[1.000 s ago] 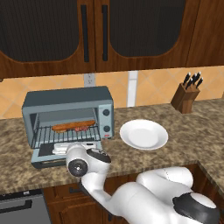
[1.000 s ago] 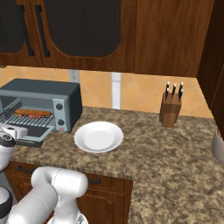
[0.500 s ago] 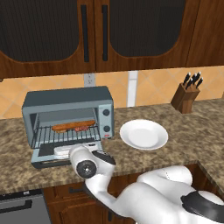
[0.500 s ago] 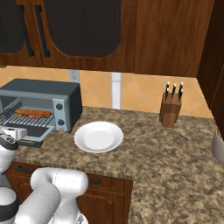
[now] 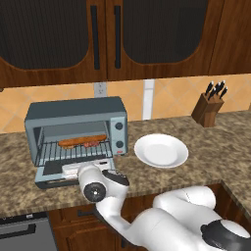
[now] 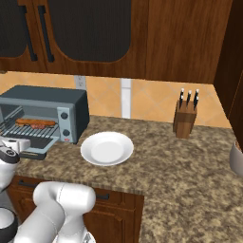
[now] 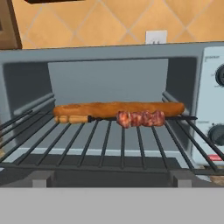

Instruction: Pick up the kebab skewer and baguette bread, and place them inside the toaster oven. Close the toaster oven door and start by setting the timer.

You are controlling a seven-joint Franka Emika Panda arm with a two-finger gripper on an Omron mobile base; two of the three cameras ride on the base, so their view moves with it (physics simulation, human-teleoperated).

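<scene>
1. The loading step looks finished. In the hand view the baguette (image 7: 118, 108) lies lengthwise across the middle of the frame on the wire rack (image 7: 105, 142), and the skewer (image 7: 131, 118) rests just in front of it, touching or nearly touching, its meat chunks right of centre.

2. In the left base view the same pair sits inside the toaster oven (image 5: 78, 130) at the left middle of the frame, and the oven stands on the counter (image 5: 196, 147).

3. The oven door (image 5: 73, 171) hangs open, folded down flat in front of the opening, at the lower left of the left base view.

4. The arm's hand sits low, just in front of the open door, in the lower left of that view. I cannot see the fingers themselves, but they are spread wide and nothing is held.

5. So the step in hand, as I judge it, is closing the door.

6. The next move calls for getting under or against the door's front edge, where its bar handle should be, and swinging it up until it shuts.

7. After that comes the timer: the knobs (image 5: 118, 135) on the right side panel, also at the right edge of the hand view, need a turn.

8. The white plate (image 5: 161, 150), right of the oven, is clear of the door's path.
</scene>
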